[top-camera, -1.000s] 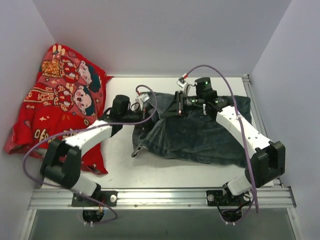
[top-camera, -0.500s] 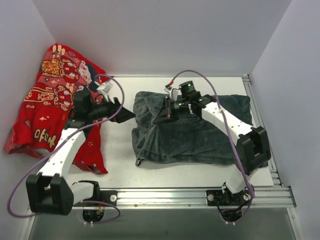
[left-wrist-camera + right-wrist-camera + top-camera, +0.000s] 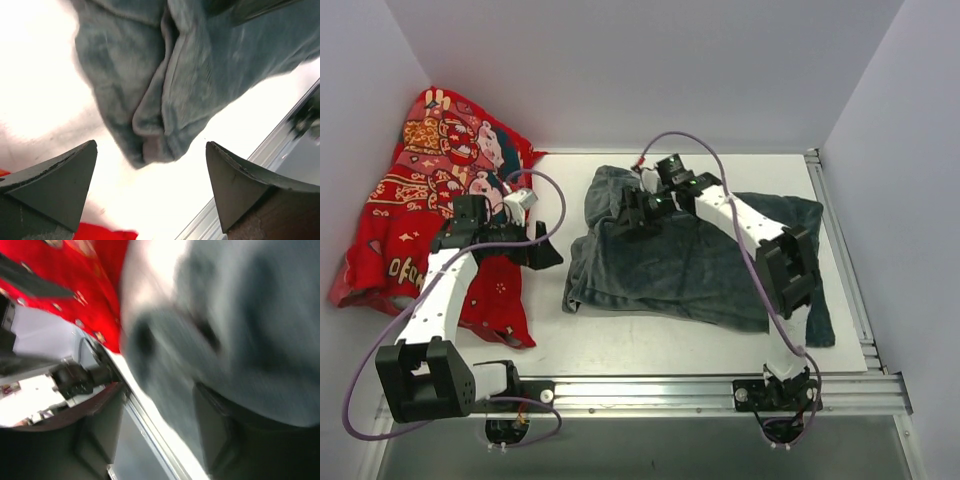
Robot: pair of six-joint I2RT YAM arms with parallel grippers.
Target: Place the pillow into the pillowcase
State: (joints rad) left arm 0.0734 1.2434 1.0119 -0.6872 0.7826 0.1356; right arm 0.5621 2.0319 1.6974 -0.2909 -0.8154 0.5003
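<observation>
The pillowcase (image 3: 695,270) lies crumpled on the white table (image 3: 550,330), its plush grey-blue face up. My left gripper (image 3: 548,257) hangs open at the edge of the red cloth, left of the pillowcase. In the left wrist view its jaws (image 3: 150,185) stand wide apart over bare table, with a pillowcase corner (image 3: 150,100) just ahead. My right gripper (image 3: 626,218) is over the pillowcase's upper left part. The right wrist view is blurred: the jaws (image 3: 160,435) stand apart and grey fabric (image 3: 240,315) lies beyond the right finger. The pillow is out of view.
A red cloth with cartoon figures (image 3: 440,210) is heaped against the left wall and also shows red (image 3: 95,280) in the right wrist view. A metal rail (image 3: 640,385) runs along the near edge. White walls close in the back and both sides.
My left gripper let go of the pillowcase, opened and swung left to the red cloth. My right gripper dragged the pillowcase's top left part leftward, then its jaws parted.
</observation>
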